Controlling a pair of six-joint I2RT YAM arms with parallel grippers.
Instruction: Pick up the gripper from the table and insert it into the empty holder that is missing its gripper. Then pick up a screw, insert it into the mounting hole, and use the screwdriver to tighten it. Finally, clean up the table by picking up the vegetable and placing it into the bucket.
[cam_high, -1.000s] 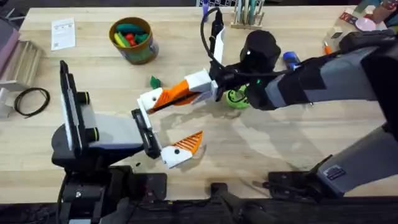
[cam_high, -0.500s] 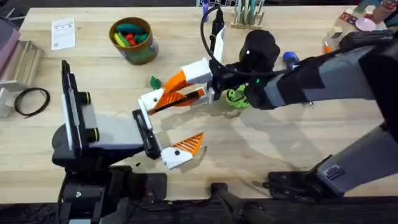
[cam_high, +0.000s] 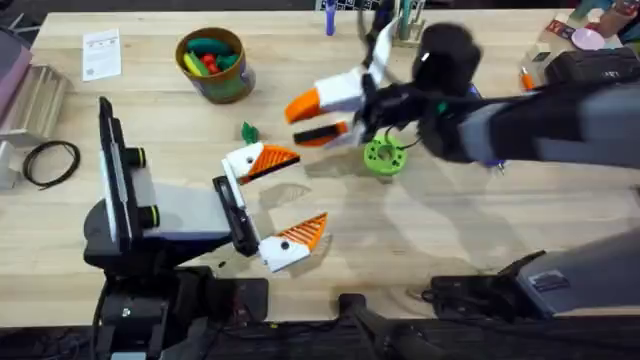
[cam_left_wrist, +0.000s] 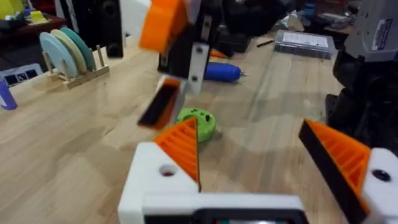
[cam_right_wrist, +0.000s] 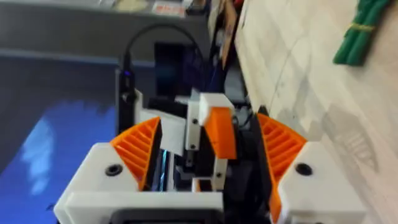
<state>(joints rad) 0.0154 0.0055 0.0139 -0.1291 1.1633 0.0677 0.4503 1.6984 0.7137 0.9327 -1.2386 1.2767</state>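
Right arm: reaches in from the right side across the middle of the surface (cam_high: 450, 250), forearm dark and blurred, wrist raised above the wood; right pincer (cam_high: 322, 115) points toward the left, its fingers spread apart one above the other in the overhead view, nothing seen between them; lower finger looks dark and thin.

Left arm: folded low at the lower left, base and black links near the front edge; left pincer (cam_high: 280, 200) points right and away from the base, fingers released and wide apart; one white holder (cam_high: 243, 160) with its orange ribbed pad lies toward the far side, the other finger (cam_high: 290, 243) toward the near side; in the left wrist view both pads show their ribbed faces turned inward across an empty gap.

Vegetable (cam_high: 248, 131): small, dark green, lying on the surface between the bucket and the left pincer's far finger; its long axis cannot be told here.

Bucket (cam_high: 212, 64): upright at the far left, holding coloured toy vegetables.

Screwdriver (cam_left_wrist: 221, 72): blue, lying flat, long axis across the left wrist view, metal bit pointing to that view's right.

Green disc (cam_high: 384, 156): flat on the surface just beside the right pincer.
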